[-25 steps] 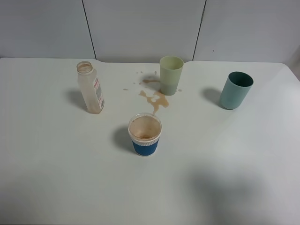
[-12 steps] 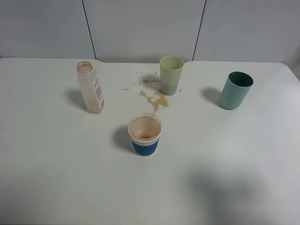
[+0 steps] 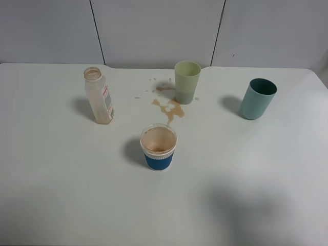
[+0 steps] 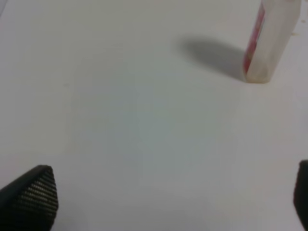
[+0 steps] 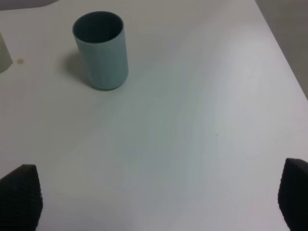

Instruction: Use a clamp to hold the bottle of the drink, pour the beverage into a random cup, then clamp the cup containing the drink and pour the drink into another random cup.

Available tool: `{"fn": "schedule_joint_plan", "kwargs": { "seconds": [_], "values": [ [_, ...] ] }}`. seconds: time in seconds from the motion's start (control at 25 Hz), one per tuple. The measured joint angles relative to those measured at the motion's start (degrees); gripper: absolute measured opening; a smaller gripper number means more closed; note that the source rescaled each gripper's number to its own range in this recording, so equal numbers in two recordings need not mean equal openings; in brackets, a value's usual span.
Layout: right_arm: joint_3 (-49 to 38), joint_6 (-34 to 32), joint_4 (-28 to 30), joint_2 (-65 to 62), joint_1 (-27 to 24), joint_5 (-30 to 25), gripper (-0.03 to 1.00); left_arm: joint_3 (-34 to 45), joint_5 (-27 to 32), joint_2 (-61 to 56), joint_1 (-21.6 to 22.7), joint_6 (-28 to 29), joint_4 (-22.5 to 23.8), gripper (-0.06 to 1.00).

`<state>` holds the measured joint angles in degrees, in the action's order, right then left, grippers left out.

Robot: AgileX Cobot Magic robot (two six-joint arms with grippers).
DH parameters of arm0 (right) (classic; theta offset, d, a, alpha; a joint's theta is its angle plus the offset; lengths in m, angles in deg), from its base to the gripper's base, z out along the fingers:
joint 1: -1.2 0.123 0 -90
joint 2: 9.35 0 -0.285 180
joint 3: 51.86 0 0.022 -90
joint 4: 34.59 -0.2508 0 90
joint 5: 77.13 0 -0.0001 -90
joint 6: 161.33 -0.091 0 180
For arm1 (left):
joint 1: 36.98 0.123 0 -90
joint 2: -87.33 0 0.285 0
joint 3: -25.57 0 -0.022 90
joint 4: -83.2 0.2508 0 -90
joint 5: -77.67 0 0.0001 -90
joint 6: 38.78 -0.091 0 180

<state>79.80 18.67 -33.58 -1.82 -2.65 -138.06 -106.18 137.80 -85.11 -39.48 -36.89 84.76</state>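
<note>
Both clamps empty above the desk (image 3: 61, 195)

I saw the left fingers (image 4: 30, 196) and right fingers (image 5: 20, 193) spread wide, pinching nothing; bottle (image 3: 99, 96) and blue-banded cup (image 3: 158, 146) stood upright.

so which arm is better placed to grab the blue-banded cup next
Hard to call, leaning left: the blue-banded cup stands near the middle, slightly left. The left hand faces the bottle, the right hand the teal cup.
</note>
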Motion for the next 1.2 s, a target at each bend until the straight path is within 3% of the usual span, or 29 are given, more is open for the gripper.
{"fn": "schedule_joint_plan", "kwargs": {
  "seconds": [1.2],
  "values": [
    [0.0, 0.0, 0.0, 0.0, 0.0, 0.0, 0.94, 0.0, 0.0, 0.0, 0.0, 0.0, 0.0, 1.0]
  ]
}}
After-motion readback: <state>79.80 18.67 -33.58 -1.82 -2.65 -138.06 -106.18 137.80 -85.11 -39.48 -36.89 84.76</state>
